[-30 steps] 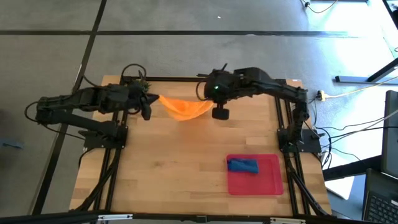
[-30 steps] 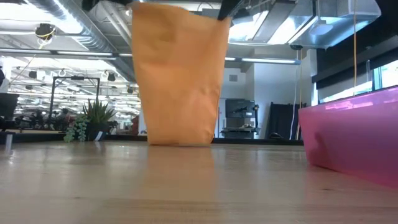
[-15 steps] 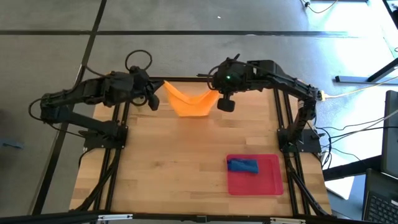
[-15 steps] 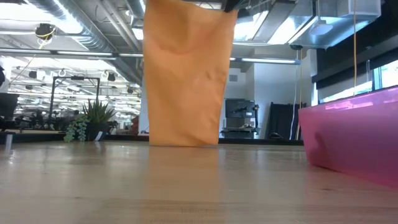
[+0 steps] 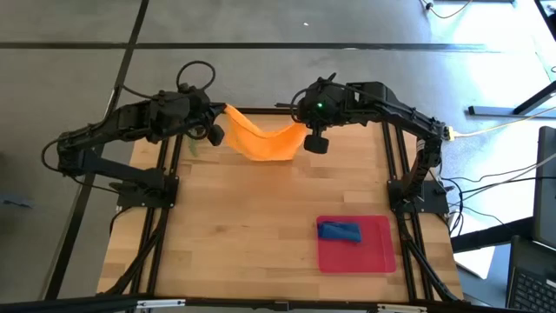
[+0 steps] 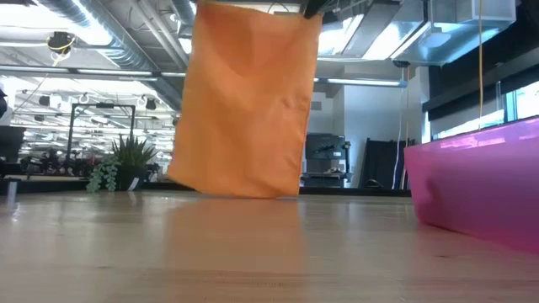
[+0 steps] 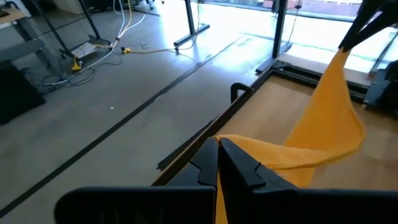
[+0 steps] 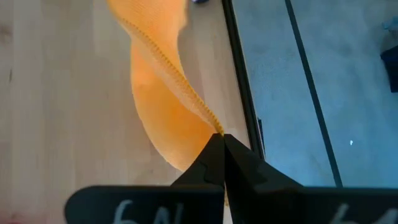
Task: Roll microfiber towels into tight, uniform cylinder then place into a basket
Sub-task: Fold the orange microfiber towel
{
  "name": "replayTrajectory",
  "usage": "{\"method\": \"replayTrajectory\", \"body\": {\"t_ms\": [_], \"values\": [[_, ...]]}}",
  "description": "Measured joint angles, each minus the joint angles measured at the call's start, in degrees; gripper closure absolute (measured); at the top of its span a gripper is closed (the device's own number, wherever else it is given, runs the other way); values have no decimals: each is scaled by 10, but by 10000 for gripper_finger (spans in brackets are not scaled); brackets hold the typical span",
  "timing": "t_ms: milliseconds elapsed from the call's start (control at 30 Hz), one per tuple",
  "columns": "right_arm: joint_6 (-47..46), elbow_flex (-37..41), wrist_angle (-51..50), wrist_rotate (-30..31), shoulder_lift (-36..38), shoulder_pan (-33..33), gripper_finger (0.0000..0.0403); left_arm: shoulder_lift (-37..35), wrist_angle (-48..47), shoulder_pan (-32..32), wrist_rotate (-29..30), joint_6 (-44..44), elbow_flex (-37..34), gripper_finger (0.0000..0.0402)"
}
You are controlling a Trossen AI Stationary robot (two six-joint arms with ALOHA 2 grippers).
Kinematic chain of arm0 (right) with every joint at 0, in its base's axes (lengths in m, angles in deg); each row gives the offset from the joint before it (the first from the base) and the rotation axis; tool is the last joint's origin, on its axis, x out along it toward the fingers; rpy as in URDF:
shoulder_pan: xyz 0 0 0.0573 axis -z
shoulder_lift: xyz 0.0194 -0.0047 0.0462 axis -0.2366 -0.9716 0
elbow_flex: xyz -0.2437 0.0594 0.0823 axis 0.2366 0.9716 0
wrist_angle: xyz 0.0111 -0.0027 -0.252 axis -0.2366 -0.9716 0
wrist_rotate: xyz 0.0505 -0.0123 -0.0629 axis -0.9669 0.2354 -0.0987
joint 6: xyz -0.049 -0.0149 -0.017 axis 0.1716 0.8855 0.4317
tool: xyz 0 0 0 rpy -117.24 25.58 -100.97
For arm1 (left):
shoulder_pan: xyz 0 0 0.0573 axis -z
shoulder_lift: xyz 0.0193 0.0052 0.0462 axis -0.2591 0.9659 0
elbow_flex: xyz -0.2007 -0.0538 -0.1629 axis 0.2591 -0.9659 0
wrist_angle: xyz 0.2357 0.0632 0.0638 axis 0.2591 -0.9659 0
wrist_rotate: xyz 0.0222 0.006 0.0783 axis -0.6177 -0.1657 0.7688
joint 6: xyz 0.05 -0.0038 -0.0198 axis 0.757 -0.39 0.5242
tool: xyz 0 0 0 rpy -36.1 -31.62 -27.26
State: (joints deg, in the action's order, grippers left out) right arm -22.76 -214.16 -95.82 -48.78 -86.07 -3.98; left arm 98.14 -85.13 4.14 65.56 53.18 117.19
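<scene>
The orange towel (image 5: 265,143) hangs as a sagging sheet between my two grippers over the table's far part. My left gripper (image 5: 224,111) is shut on its left top corner and my right gripper (image 5: 303,129) on its right top corner. In the low view the orange towel (image 6: 244,101) hangs broad, with its lower edge slanting close above the table top. Whether it touches the wood I cannot tell. The blue towel (image 5: 339,230) lies rolled in the red basket (image 5: 375,259) at the near right. My left gripper pinches the orange towel's corner (image 7: 239,148) between its two shut fingers, coming from the table's left and slanting slightly down. The cloth runs off from the fingers toward the other arm and sags. My right gripper pinches the opposite corner at the stitched hem (image 8: 212,127) between its two shut fingers, slanting down from the right. The towel hangs below the fingers, with its top edge slack between the two holds.
The basket's pink wall (image 6: 476,181) fills the right of the low view. Black frame rails (image 5: 400,165) run along the table's left, right and far edges. Bare wood (image 5: 243,226) lies between the hanging towel and the near edge.
Both grippers have risen and gone toward the table's far edge with the orange towel, and the left one has also rolled. The towel has come up with them. Its lower edge, level before, now slants with the left lower corner swung higher.
</scene>
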Motion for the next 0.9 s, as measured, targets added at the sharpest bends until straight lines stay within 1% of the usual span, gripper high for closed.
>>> {"method": "replayTrajectory", "body": {"t_ms": [400,567,633,733,800,900], "values": [[-25,2,8,0,0,35,402,28,-7,-72,0,2,0,401],[-11,3,33,1,0,49,402,56,0,-104,0,47,0,401],[5,3,36,18,0,52,402,67,8,-112,1,73,0,401],[31,3,42,79,0,54,402,79,47,-123,1,122,0,401],[35,3,50,117,0,56,402,83,89,-128,2,150,0,401],[40,3,59,134,-1,57,402,82,147,-134,3,185,0,401]]}}
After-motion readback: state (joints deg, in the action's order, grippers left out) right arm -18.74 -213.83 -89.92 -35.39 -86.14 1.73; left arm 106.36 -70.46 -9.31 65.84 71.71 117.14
